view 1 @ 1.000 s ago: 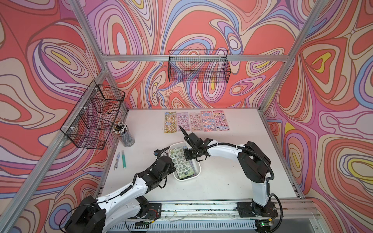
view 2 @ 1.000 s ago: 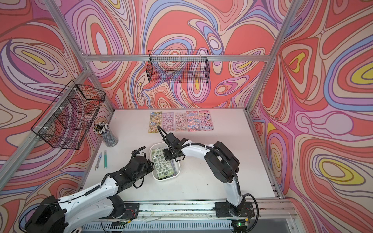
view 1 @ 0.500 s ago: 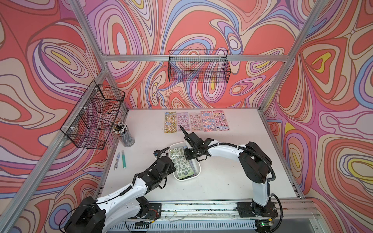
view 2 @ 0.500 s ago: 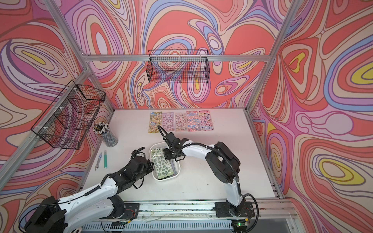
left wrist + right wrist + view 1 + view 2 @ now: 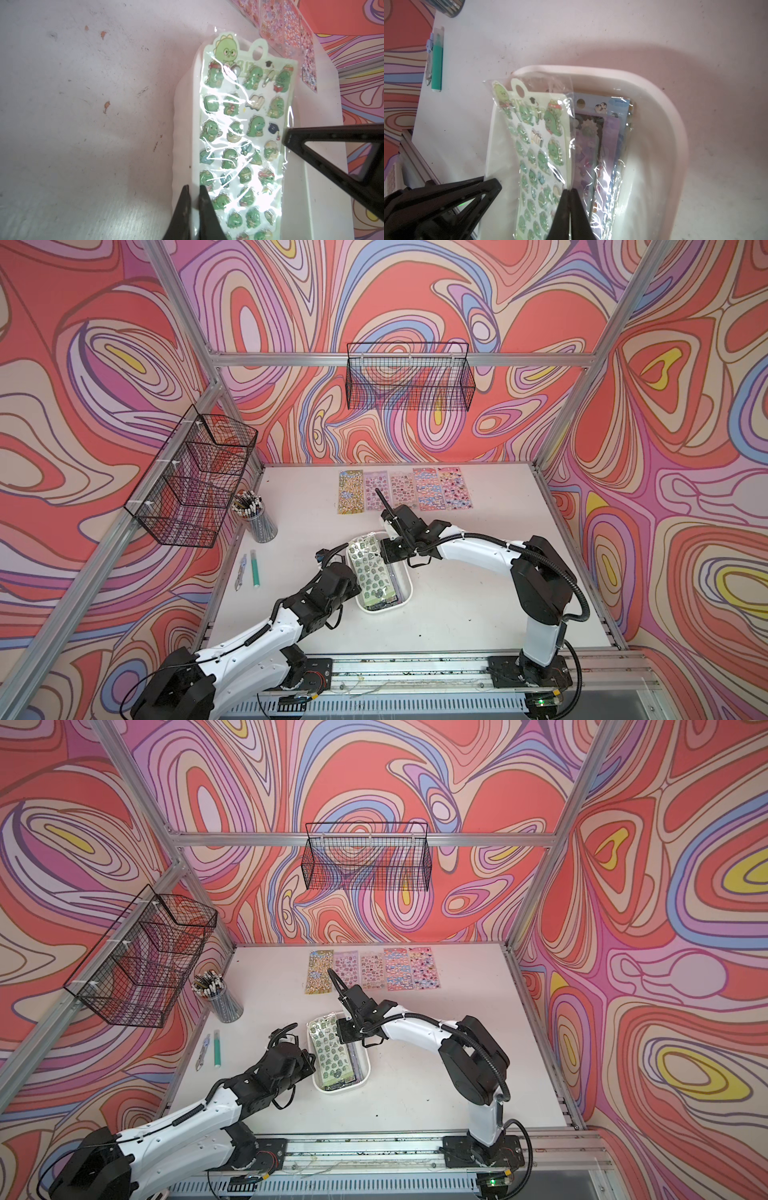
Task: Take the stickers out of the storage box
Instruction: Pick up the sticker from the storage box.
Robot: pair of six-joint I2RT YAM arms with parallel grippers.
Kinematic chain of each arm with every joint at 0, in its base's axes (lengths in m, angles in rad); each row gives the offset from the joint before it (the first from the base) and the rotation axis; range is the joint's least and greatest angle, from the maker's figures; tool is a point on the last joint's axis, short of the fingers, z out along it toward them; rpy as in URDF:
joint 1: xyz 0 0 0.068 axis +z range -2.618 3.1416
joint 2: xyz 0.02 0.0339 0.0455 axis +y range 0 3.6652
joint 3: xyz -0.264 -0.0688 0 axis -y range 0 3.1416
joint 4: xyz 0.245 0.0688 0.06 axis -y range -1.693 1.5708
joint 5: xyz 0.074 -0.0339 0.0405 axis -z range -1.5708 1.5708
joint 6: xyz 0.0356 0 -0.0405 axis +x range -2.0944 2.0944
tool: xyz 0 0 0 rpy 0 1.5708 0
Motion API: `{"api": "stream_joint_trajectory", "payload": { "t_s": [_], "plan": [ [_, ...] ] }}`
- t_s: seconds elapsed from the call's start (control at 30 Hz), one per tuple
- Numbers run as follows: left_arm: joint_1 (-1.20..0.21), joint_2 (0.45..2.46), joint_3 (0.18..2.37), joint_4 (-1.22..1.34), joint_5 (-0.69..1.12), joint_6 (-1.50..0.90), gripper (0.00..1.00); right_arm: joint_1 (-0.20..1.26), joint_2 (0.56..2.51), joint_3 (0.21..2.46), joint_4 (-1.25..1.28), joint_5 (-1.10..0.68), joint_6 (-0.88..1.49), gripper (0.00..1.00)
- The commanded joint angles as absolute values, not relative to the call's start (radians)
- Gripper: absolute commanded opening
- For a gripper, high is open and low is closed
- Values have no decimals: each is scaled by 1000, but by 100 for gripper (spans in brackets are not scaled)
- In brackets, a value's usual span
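The storage box is a shallow white tray in mid-table. My left gripper is shut on its left wall, one finger on each side. A green dinosaur sheet of stickers stands tilted up out of the box, its far end over the rim. My right gripper is shut on that sheet's long edge. Beneath it lie more stickers: a blue penguin sheet, a black-edged one and a lilac one.
Several sticker sheets lie in a row at the back of the table. A cup of pencils, a green pen and a small cutter sit at the left. Black wire baskets hang on the walls.
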State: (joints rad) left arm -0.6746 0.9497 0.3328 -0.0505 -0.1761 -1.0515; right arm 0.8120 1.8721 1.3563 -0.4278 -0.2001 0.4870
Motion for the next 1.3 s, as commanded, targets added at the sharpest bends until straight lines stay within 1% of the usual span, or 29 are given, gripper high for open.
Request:
{"api": "stream_joint_trajectory", "payload": {
  "t_s": [0.0, 0.43, 0.87, 1.13, 1.27],
  "plan": [
    [-672, 953, 342, -41, -177, -1043, 10, 803, 1818, 1365, -446, -214, 470, 0],
    [-672, 992, 365, -18, -160, -1027, 10, 762, 1767, 1392, -523, -245, 442, 0],
    [-672, 966, 357, -43, -160, -1028, 10, 691, 1625, 1375, -544, -299, 432, 0],
    [-671, 972, 365, -42, -153, -1017, 10, 574, 1560, 1346, -510, -398, 451, 0],
    [-672, 973, 367, -42, -145, -1009, 10, 473, 1536, 1335, -496, -466, 459, 0]
  ]
}}
